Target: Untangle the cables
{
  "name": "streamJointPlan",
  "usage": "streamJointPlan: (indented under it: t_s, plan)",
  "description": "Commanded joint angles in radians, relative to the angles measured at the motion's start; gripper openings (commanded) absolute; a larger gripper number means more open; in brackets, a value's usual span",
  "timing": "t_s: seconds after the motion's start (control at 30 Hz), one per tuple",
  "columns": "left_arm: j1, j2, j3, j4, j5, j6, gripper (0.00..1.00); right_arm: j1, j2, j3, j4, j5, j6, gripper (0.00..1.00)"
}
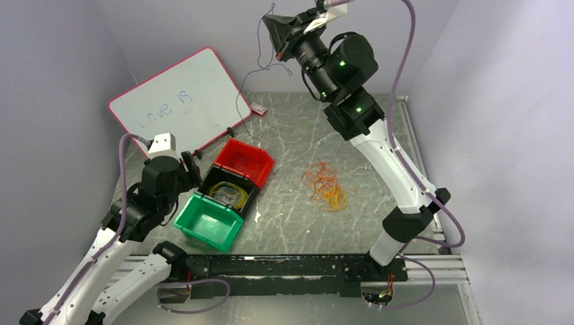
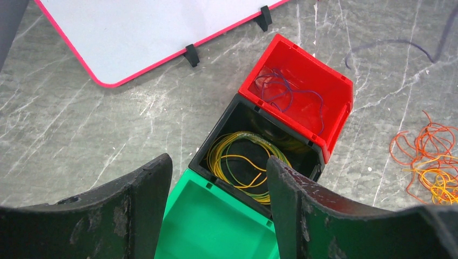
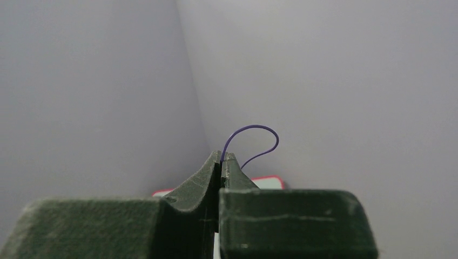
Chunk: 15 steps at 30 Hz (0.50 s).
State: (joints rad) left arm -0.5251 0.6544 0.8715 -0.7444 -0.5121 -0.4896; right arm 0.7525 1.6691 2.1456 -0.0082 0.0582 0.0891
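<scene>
A tangle of thin orange and yellow cables (image 1: 326, 186) lies on the grey table right of centre, and it shows at the right edge of the left wrist view (image 2: 429, 167). My right gripper (image 1: 274, 24) is raised high at the back and is shut on a thin purple cable (image 3: 254, 129). That cable (image 1: 259, 51) hangs down towards the table. My left gripper (image 2: 219, 167) is open and empty above the bins, far left of the tangle.
Three bins stand in a row: a red one (image 2: 335, 116) holding a purple cable, a black one (image 2: 227, 116) holding yellow-green cables, and a green one (image 2: 216, 226) with nothing in it. A pink-edged whiteboard (image 1: 179, 98) leans at the back left. A small tag (image 1: 257, 108) lies near it.
</scene>
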Motion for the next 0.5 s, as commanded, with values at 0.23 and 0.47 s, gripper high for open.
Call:
streamJointPlan:
  t_s: [0.23,0.47]
  plan:
    - [0.007,-0.004,-0.015,0.036,-0.002,0.006,0.69,0.001,0.034,-0.177,0.06,-0.12,0.171,0.0]
    - [0.007,0.0,-0.016,0.039,0.003,0.009,0.69,0.002,0.041,-0.17,0.06,-0.122,0.168,0.0]
